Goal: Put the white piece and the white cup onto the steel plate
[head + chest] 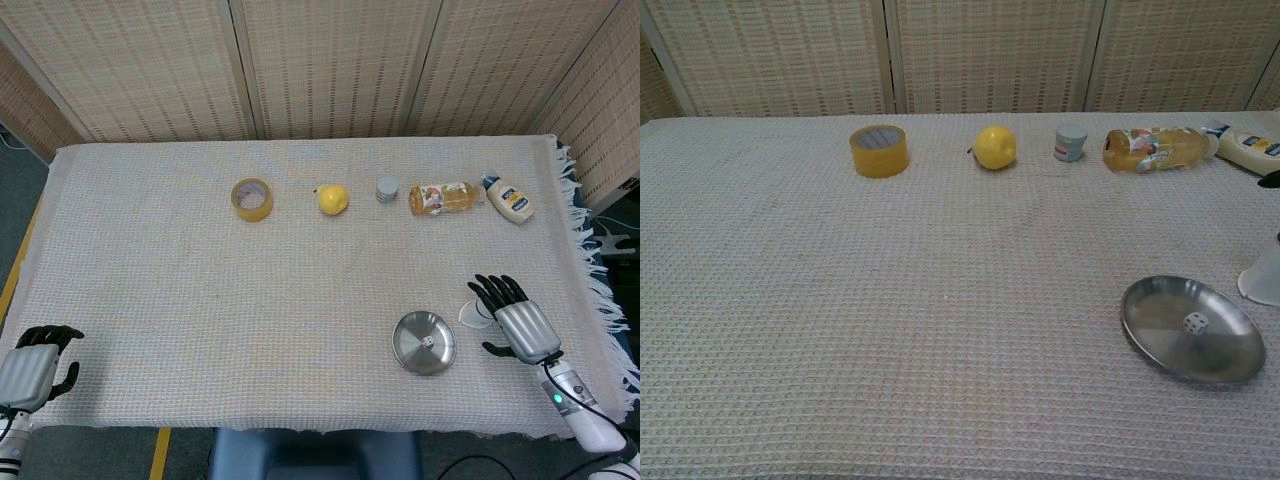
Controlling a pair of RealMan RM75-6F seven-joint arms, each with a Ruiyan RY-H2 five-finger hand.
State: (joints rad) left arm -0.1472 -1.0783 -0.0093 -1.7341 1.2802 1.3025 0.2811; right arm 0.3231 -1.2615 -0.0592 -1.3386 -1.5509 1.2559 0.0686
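1. The table, covered by a pale woven cloth, carries everything; its fringed edge hangs off the right side.
2. The right hand hovers near the front right corner, palm down, fingers spread apart and holding nothing. Its fingertips reach over the white cup. In the chest view only a dark fingertip shows at the right edge.
3. The left hand sits at the front left corner, partly off the table's edge, dark fingers curled in with nothing in them.
4. The steel plate lies toward the front right of the table, just left of the right hand, apart from the cup.
5. A juice bottle lies on its side in the row toward the back edge, right of centre.
6. A white squeeze bottle lies at the right end of that row, nearest the fringed edge.
7. A roll of yellow tape stands at the left end of the row.
8. The white cup stands mouth down on the cloth just right of the plate, near the right edge, not on the plate.
9. A yellow fruit sits between the tape and the small jar.
10. A small grey jar stands upright between the fruit and the juice bottle.
11. The white piece, a small die-like cube, already rests inside the plate, near its middle.
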